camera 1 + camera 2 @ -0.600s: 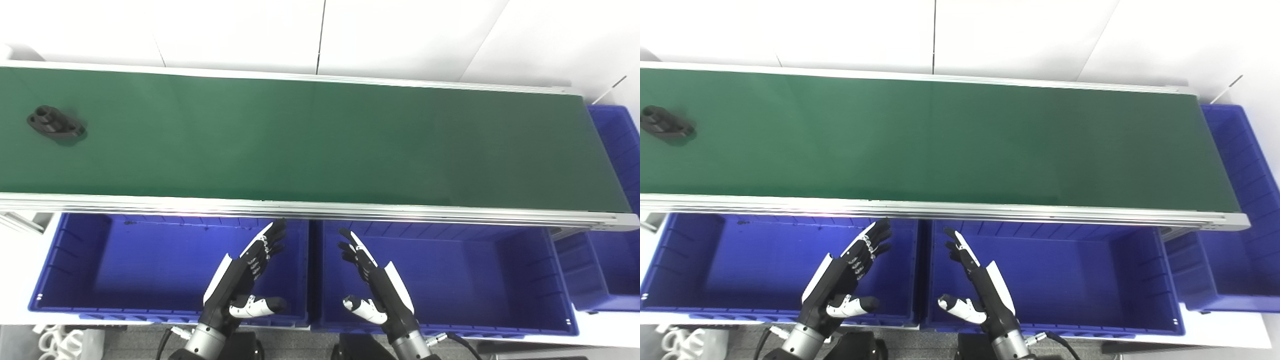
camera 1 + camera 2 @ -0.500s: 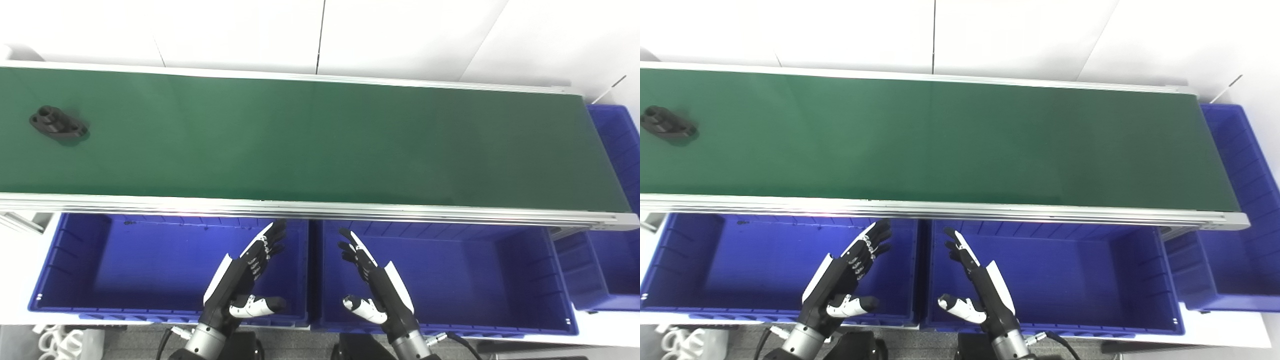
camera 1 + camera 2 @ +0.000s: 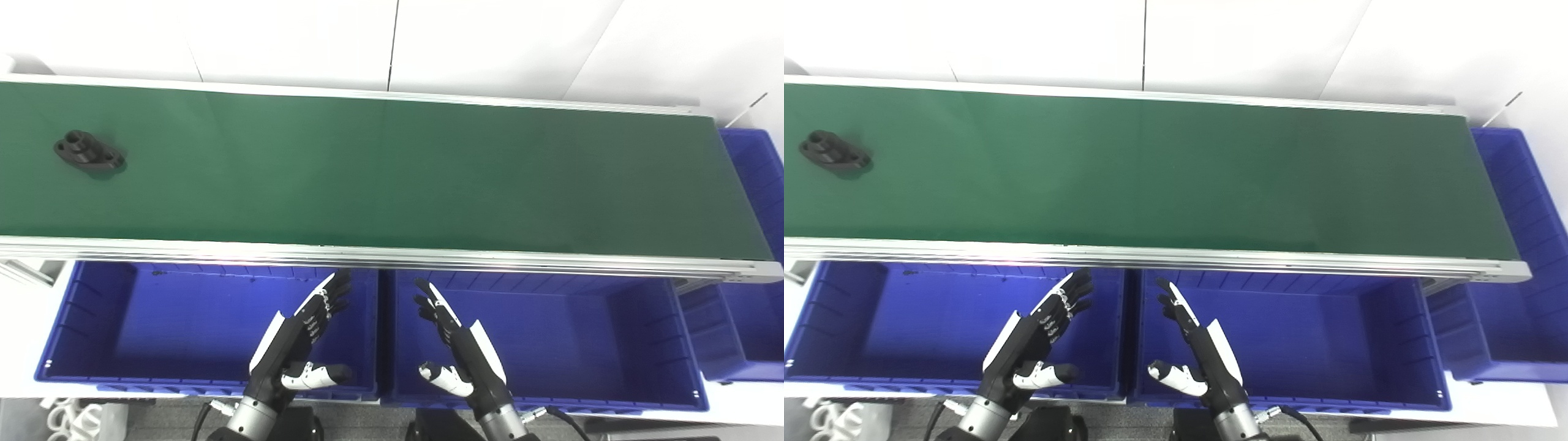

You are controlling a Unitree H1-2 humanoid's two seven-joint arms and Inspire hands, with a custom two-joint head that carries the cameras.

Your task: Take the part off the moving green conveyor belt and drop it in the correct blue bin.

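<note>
A black part [image 3: 89,151] with a raised round boss and a flat flange with holes lies on the green conveyor belt [image 3: 392,171], at its far left. Below the belt's near rail, my left hand [image 3: 297,343] hovers open over the right end of the left blue bin [image 3: 86,324]. My right hand [image 3: 459,346] is open too, over the left end of the middle blue bin [image 3: 643,343]. Both hands hold nothing, with fingers stretched toward the belt and thumbs turned inward. They are far from the part.
A third blue bin [image 3: 750,331] stands at the right end of the belt, wrapping round its corner. An aluminium rail [image 3: 392,256] runs along the belt's near edge, between hands and belt. White wall panels rise behind the belt.
The black part has travelled a little to the right along the belt. Both hands have stayed where they were, open.
</note>
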